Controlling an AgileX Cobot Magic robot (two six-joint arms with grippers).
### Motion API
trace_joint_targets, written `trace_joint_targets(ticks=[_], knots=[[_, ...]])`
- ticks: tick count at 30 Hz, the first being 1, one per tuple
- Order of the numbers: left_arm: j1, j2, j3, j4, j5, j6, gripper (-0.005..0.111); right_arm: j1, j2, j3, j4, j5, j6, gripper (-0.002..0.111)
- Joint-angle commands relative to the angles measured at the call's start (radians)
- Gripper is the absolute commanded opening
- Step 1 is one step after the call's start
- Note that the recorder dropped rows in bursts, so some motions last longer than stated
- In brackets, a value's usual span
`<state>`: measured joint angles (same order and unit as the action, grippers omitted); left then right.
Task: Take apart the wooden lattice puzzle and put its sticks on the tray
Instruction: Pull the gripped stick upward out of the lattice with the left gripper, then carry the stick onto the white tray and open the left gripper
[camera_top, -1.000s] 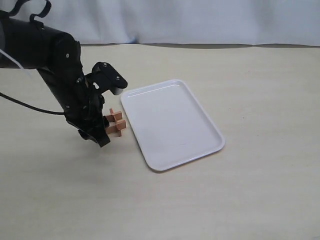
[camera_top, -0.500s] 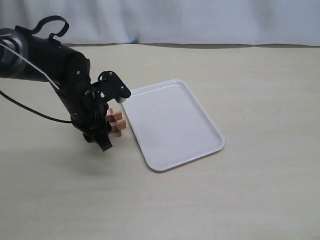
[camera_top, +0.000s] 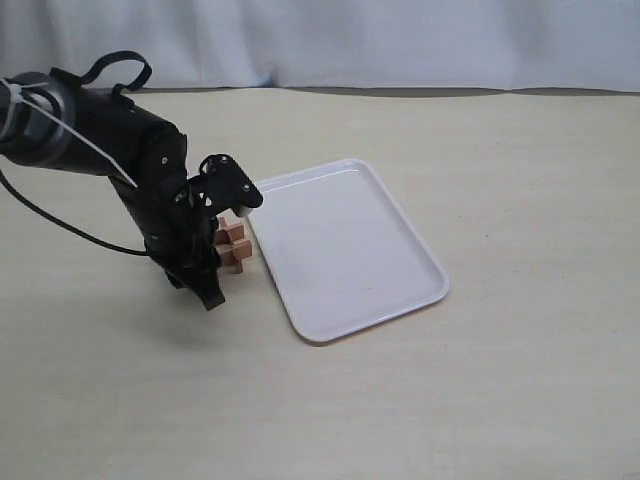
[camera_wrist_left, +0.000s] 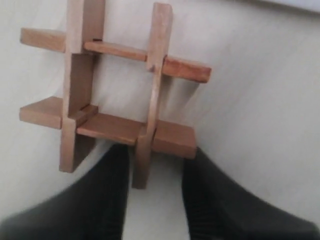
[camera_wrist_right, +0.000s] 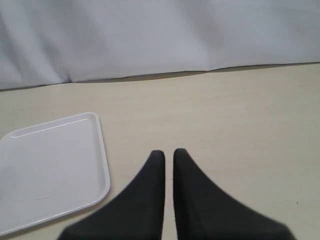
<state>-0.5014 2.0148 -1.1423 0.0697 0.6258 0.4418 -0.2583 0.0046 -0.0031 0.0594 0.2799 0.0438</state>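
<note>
Found the small reddish-brown wooden lattice puzzle (camera_top: 233, 246) whole on the pale beige bench (camera_top: 500, 390). Sat left of the middle, just beside the long left rim of the flat white rectangular plastic tray (camera_top: 345, 235). Could not tell whether it touched that rim. Placed the tray itself about mid-bench, skewed to the bench edges, one corner toward the far edge under the white curtain (camera_top: 400, 40).

From the exterior view, made out only the black left arm bent low over the puzzle, hiding most of it and hiding how the tool stood.

From the left wrist view, got the rest: the lattice puzzle (camera_wrist_left: 117, 129) with all four notched slats (camera_wrist_left: 155, 75) locked in a hash. Saw the left gripper (camera_wrist_left: 154, 165) spread, one dark finger (camera_wrist_left: 112, 190) on either side of a single slat's end. Judged one finger just beside that end and the other apart from it, with nothing pinched.

Saw the right gripper (camera_wrist_right: 169, 156) in its own wrist view only. Noted its fingers (camera_wrist_right: 145, 200) pressed nearly together on nothing, above bare bench, with a corner of the tray (camera_wrist_right: 50, 165) off to one side and the far edge beyond.
</note>
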Motion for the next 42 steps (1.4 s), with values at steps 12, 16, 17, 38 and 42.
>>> trace_joint_targets(ticks=[12, 16, 17, 38, 42], knots=[[-0.002, -0.132, 0.001, -0.009, 0.071, -0.010, 0.000, -0.007, -0.005, 0.003, 0.004, 0.003, -0.004, 0.006], [-0.018, -0.223, 0.001, -0.042, 0.087, -0.010, 0.000, -0.007, -0.005, 0.003, 0.004, 0.003, -0.004, 0.006], [-0.023, -0.246, -0.001, -0.062, 0.073, -0.010, 0.000, -0.007, -0.005, 0.003, 0.004, 0.003, -0.004, 0.006], [-0.133, 0.138, -0.409, -0.096, -0.013, -0.252, 0.000, -0.007, -0.005, 0.003, 0.004, 0.003, -0.004, 0.006], [-0.133, 0.187, -0.449, -0.036, 0.013, -0.296, 0.006, -0.007, -0.005, 0.003, 0.004, 0.003, -0.004, 0.006]])
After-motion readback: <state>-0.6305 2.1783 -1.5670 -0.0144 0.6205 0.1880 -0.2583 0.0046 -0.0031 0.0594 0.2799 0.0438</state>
